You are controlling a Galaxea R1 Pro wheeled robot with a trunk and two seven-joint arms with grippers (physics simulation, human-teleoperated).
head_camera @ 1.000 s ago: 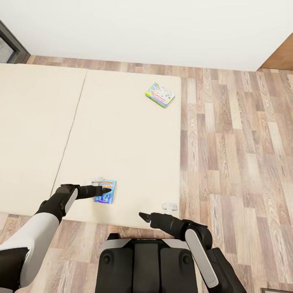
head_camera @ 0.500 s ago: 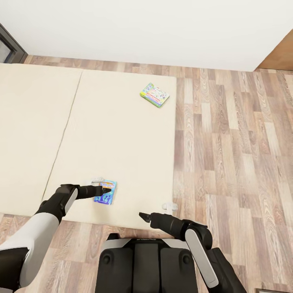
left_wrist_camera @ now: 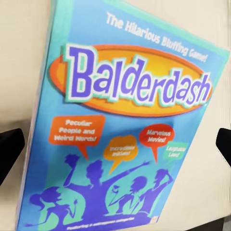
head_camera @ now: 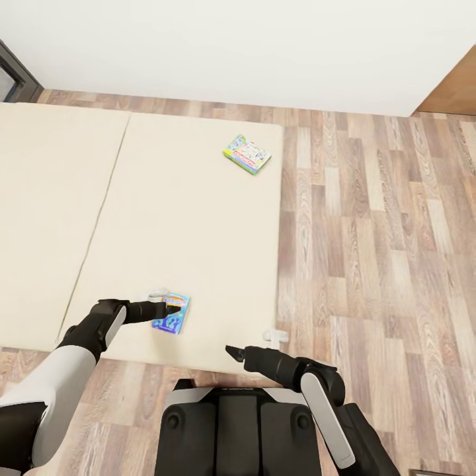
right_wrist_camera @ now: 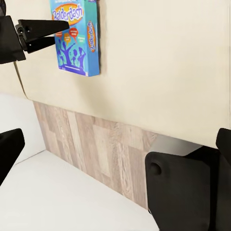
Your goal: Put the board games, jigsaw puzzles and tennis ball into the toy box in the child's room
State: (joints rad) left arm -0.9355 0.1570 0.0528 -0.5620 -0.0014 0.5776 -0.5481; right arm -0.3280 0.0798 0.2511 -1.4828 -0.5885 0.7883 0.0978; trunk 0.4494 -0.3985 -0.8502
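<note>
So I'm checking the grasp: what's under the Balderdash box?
The Balderdash box is held above the cream bed by the left gripper, fingers to either side. Whatever is beneath the box itself is covered.

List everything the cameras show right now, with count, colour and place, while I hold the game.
Balderdash board game: one, blue box with an orange title oval, held in the left pincer, over the bed near its front edge.
Second board game: one, green-edged box with a pale, multicoloured top, flat on the bed near its far right corner.
Bed: cream surface with a seam running front to back, left of the bare floor.
Floor: wood planks, brown and grey, right of the bed and along the wall.
Wall: white, behind the bed.
Left pincer: black, holding the Balderdash box, fingers either side of it in the left wrist view.
Right pincer: black, open, over the bed's front edge, holding nothing.
</note>
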